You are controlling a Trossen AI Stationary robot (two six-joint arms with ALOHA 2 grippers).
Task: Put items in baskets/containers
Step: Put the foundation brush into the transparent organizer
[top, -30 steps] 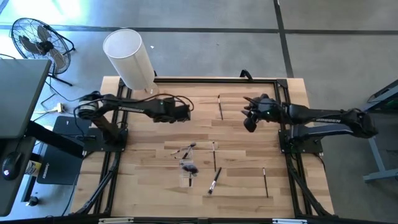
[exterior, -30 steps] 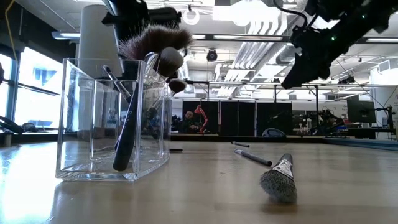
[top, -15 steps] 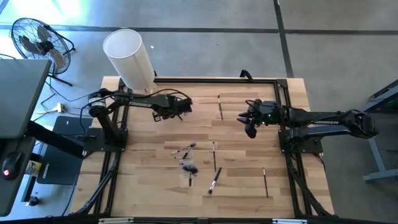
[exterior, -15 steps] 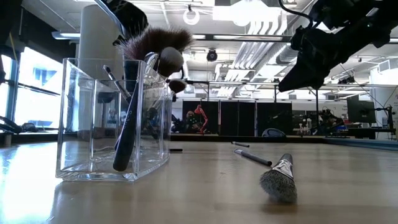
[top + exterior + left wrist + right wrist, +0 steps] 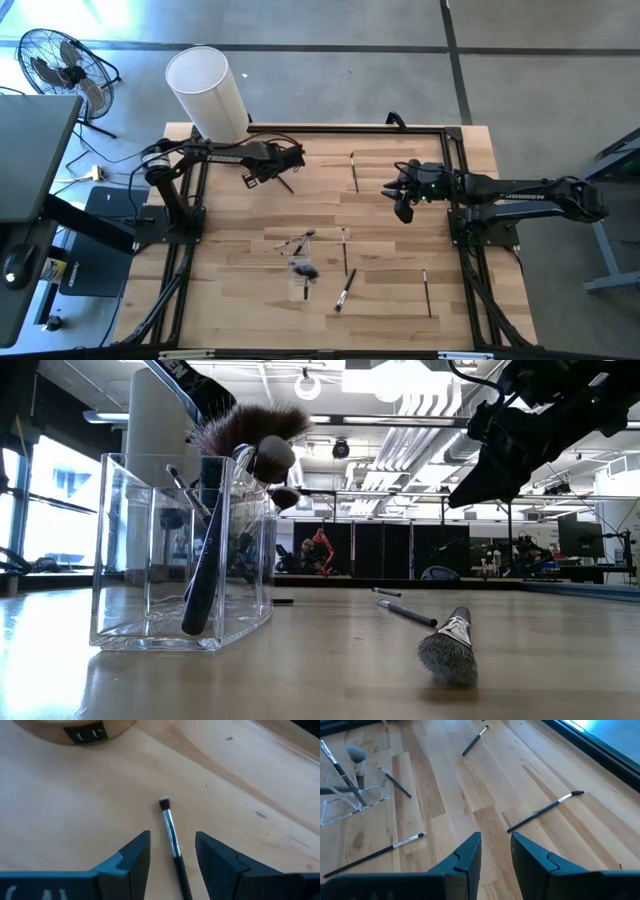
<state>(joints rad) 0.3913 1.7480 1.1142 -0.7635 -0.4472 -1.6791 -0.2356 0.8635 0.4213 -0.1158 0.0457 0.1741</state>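
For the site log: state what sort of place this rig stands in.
Probably a robotics lab or workshop, not a home. The pale butcher-block wooden table sits in a black metal frame on a bare grey concrete floor; exposed ceiling ducts and lights run overhead, and a black floor fan stands nearby.

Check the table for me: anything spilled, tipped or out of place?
Nothing spilled or damaged. The clear cup stands upright with several brushes leaning inside. Others lie loose on the wood: one between the left pincer fingers, open, and a spoolie-tipped one ahead of the open right pincer.
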